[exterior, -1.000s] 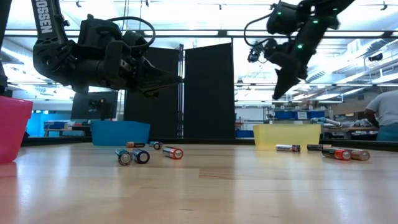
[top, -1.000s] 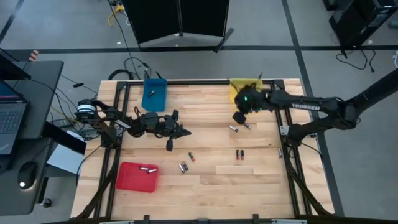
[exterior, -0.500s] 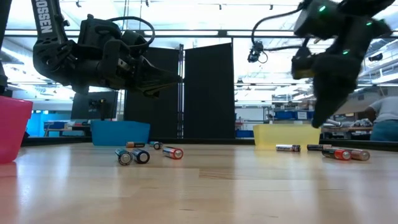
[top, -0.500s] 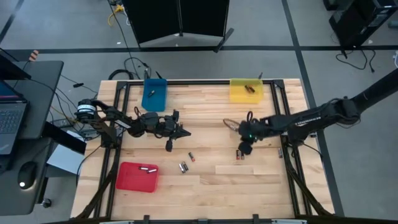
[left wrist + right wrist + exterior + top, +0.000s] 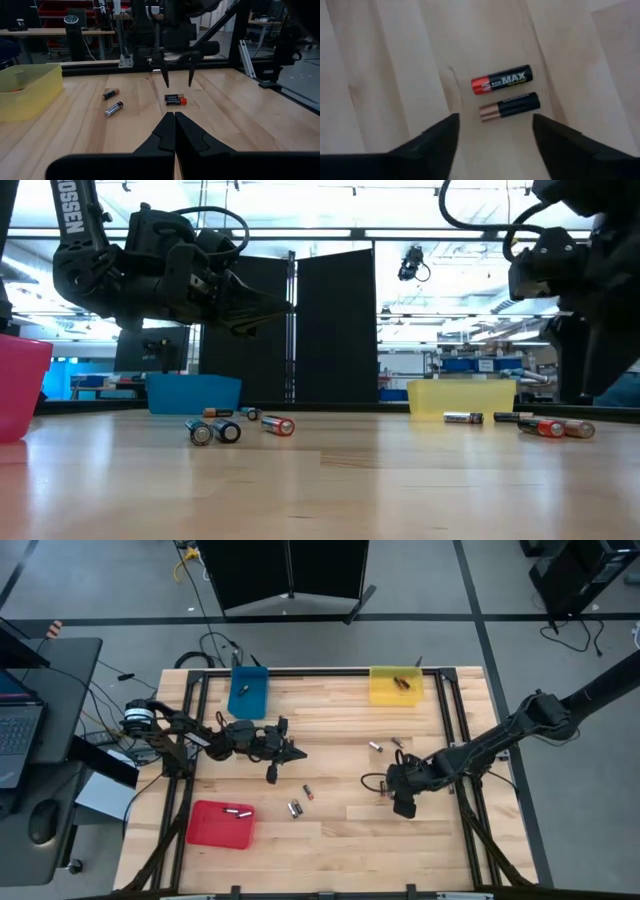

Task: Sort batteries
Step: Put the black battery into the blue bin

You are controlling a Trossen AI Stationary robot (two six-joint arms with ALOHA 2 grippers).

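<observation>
Two batteries lie side by side on the wood, one red-and-black (image 5: 502,79) and one copper-ended (image 5: 510,106). My right gripper (image 5: 177,82) stands open just above this pair (image 5: 384,789), pointing steeply down, one finger on either side and touching neither. My left gripper (image 5: 300,752) hovers shut and level over the table's left half, with nothing in it. More batteries lie loose: two (image 5: 375,747) toward the far right and three (image 5: 294,808) near the middle front. Others rest in the red tray (image 5: 237,811), the blue tray (image 5: 243,690) and the yellow tray (image 5: 400,683).
The red tray (image 5: 205,830) stands at the near left, the blue tray (image 5: 258,700) at the far left and the yellow tray (image 5: 380,690) at the far right. Bare wood lies along the near edge and in the middle. A black metal frame rims the table.
My right gripper has swung from beside the yellow tray toward the table's near edge and come down over the pair of batteries, rolling its wrist as it went. Its fingers, together a second ago, now stand apart. No battery has moved.
</observation>
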